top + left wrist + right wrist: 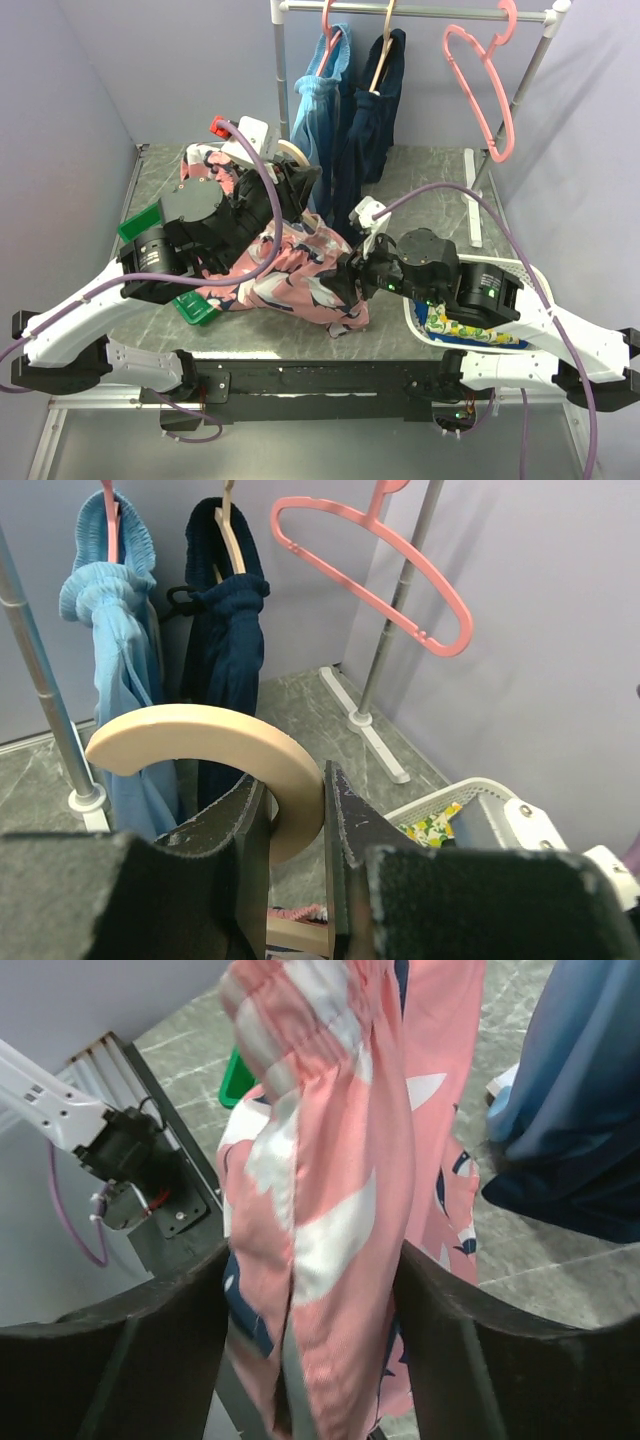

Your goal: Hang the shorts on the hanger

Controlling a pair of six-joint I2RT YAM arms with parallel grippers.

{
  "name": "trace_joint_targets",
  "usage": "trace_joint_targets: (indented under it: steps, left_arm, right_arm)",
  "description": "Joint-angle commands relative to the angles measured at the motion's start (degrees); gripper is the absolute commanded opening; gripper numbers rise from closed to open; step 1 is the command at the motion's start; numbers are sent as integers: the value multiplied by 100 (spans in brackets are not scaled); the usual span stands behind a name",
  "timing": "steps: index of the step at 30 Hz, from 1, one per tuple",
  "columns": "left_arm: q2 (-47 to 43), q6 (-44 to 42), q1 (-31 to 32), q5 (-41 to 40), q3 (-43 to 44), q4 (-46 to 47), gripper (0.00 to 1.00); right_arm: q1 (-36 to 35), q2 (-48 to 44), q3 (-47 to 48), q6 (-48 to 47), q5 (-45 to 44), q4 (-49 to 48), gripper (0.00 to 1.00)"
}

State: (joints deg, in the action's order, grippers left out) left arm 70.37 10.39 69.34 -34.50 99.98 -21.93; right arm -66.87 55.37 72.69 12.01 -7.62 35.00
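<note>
Right gripper (308, 1260) closing on the shorts (340, 1140) — bunched mid-frame. Left gripper (295, 820) pinches the hanger (200, 735), above centre-left. Only the hanger's held; shorts look partly draped over it — the rest's left.

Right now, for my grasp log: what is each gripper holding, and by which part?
Left gripper clamps the hanger on its curved end; right gripper is still closing on the shorts' bunched fabric below the waistband.
</note>
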Motion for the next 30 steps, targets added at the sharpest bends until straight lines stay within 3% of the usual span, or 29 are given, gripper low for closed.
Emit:
trace_joint_targets:
  steps: [1, 3, 4, 5, 7, 11, 13, 15, 25, 30]
  left_arm:
    - [12, 33, 27, 233, 171, 356, 1]
    - [21, 59, 27, 251, 127, 383, 1]
    - [-5, 59, 27, 260, 92, 400, 1]
    - [-6, 77, 27, 260, 74, 418, 1]
    - [-41, 86, 27, 251, 13, 435, 6]
    - [-41, 112, 27, 198, -5, 418, 54]
    - [-23, 130, 27, 172, 21, 374, 69]
    - [-23, 130, 27, 198, 30, 348, 96]
    - [-620, 130, 27, 725, -251, 399, 96]
    - [-989, 121, 27, 59, -619, 628, 97]
  right_arm:
    - [-10, -9, 35, 82, -187, -248, 61]
    - [-1, -18, -26, 117, -222, -318, 37]
    - [-1, -35, -52, 152, -344, -327, 14]
    - [-10, -62, -70, 161, -398, -328, 1]
    - [-19, -193, -123, 223, -434, -371, 0]
    - [-45, -448, -132, 311, -442, -293, 0]
    - [-54, -588, -123, 372, -486, -170, 0]
    - [-63, -677, -114, 442, -504, -38, 0]
    - [-80, -1327, 176, 820, -469, 1016, 0]
    - [-80, -1670, 518, 1416, -434, 1815, 0]
